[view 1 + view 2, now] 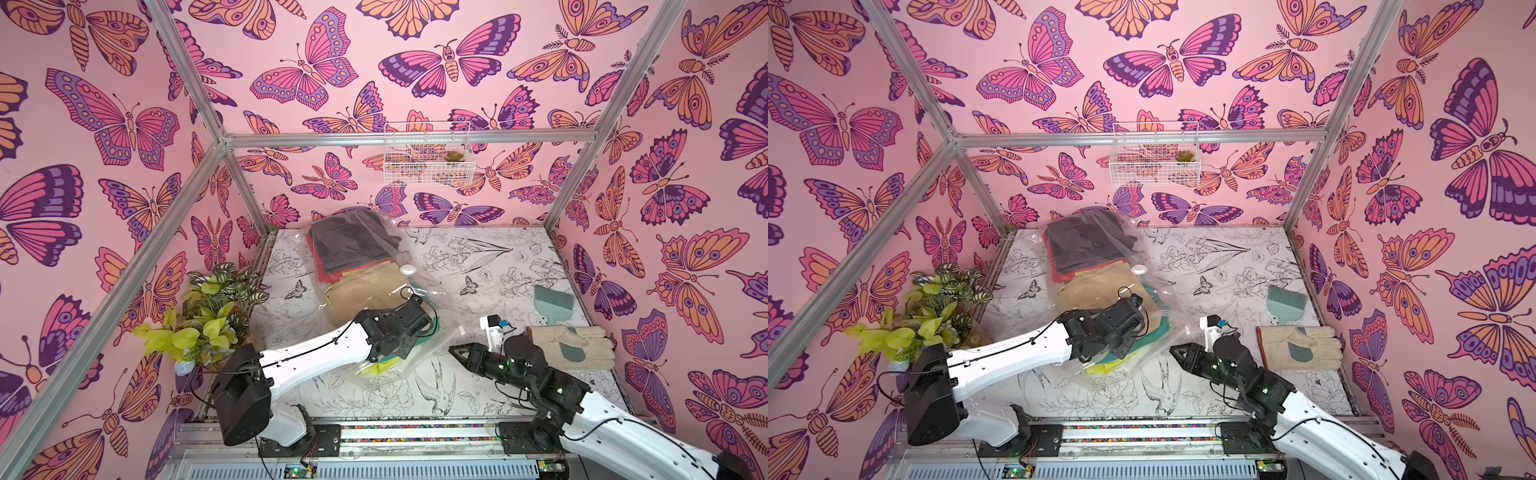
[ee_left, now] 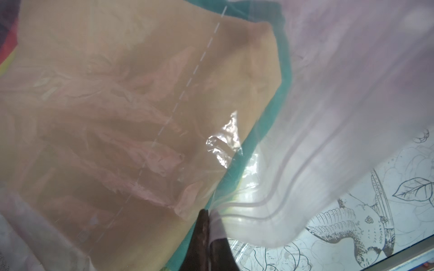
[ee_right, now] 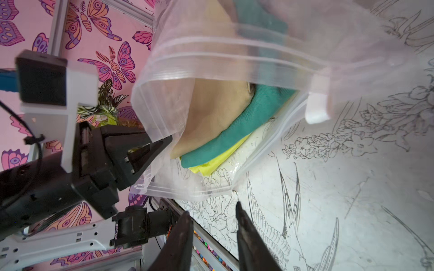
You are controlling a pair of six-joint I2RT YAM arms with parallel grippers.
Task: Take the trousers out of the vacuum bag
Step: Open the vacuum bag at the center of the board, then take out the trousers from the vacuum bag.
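One bag (image 1: 386, 249) lies on the surface (image 1: 498, 266), with one white cap (image 1: 407, 269) and one white clip (image 3: 317, 103). Inside it, five folded trousers (image 1: 365, 291) can be told apart by colour: one black (image 1: 349, 241), one red (image 1: 326, 270), one tan (image 3: 211, 110), one teal (image 3: 253, 117), one yellow (image 3: 211, 166).

Right of the frame are one brush (image 1: 552, 301) and one pale glove (image 1: 573, 345); whether a second glove lies under it is unclear. One plant (image 1: 208, 307) stands at lower left. One basket (image 1: 415, 174) at upper centre holds one succulent (image 1: 453, 157).

There are two grippers: the left gripper (image 3: 164, 140) and the right gripper (image 3: 213, 208).

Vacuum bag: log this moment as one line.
left hand: shut on vacuum bag lip | right hand: open, empty, off bag | trousers: inside
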